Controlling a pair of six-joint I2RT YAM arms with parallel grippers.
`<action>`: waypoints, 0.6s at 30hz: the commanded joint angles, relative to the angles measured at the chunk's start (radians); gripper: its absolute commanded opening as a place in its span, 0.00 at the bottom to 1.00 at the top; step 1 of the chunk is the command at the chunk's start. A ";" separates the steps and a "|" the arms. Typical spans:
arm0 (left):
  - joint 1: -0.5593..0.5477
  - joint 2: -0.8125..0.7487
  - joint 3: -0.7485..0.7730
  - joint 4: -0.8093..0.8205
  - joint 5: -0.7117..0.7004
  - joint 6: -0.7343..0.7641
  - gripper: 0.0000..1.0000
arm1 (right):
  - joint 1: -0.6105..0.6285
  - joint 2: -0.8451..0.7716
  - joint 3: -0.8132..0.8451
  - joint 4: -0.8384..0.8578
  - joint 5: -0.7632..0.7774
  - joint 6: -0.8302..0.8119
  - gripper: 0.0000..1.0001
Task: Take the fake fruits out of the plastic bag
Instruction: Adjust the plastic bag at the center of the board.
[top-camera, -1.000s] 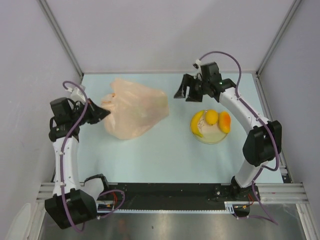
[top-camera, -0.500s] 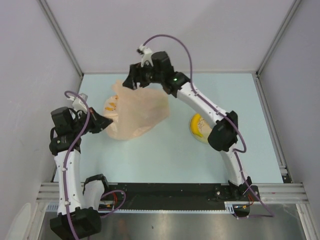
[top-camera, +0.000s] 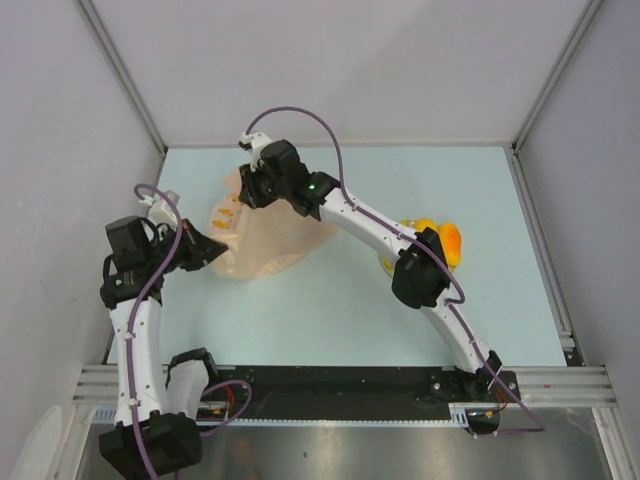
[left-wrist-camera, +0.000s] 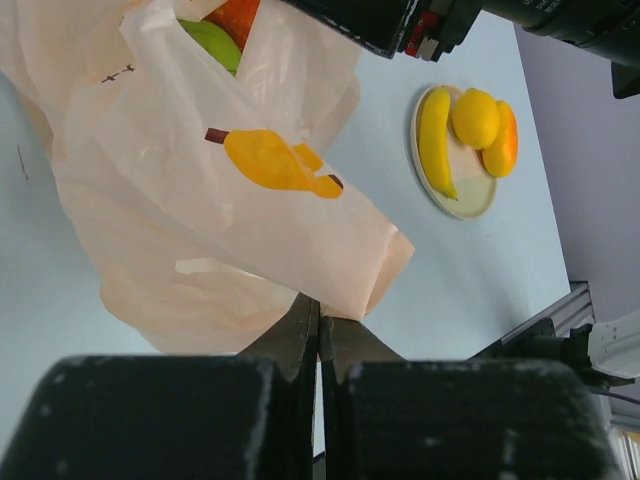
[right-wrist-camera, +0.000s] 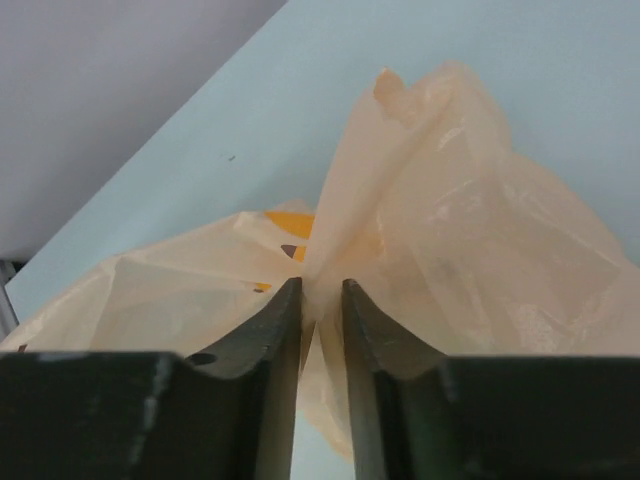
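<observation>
The peach plastic bag (top-camera: 270, 235) lies at the table's left with its mouth toward the left arm. My left gripper (left-wrist-camera: 320, 305) is shut on the bag's edge (left-wrist-camera: 355, 285). My right gripper (right-wrist-camera: 320, 285) is reaching over from the far side. It is shut on a gathered fold of the bag (right-wrist-camera: 450, 230), with plastic bunched between its fingers (right-wrist-camera: 280, 330). Inside the bag's mouth show a green apple (left-wrist-camera: 210, 40) and an orange-red fruit (left-wrist-camera: 238, 15). A banana (left-wrist-camera: 435, 140), a lemon (left-wrist-camera: 475, 118) and an orange fruit (left-wrist-camera: 505, 140) lie on the cream plate (left-wrist-camera: 465, 205).
The right arm (top-camera: 375, 225) stretches across the table's middle, and its elbow (top-camera: 415, 275) covers most of the plate in the top view. The orange fruit (top-camera: 450, 242) shows beside the elbow. Grey walls close in the table on three sides.
The right arm has swung left from near the plate to the bag's far side. Its jaws have narrowed onto a fold of plastic. The left gripper has kept its hold.
</observation>
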 joint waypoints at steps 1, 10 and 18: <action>-0.009 0.039 0.012 0.128 0.027 -0.044 0.00 | -0.056 -0.012 0.100 0.039 0.114 -0.082 0.17; -0.219 0.415 0.468 0.440 0.020 -0.099 0.00 | -0.263 0.034 0.203 0.442 -0.040 -0.080 0.00; -0.247 0.512 0.890 0.414 0.104 -0.173 0.00 | -0.318 -0.307 -0.163 0.579 -0.115 -0.082 0.00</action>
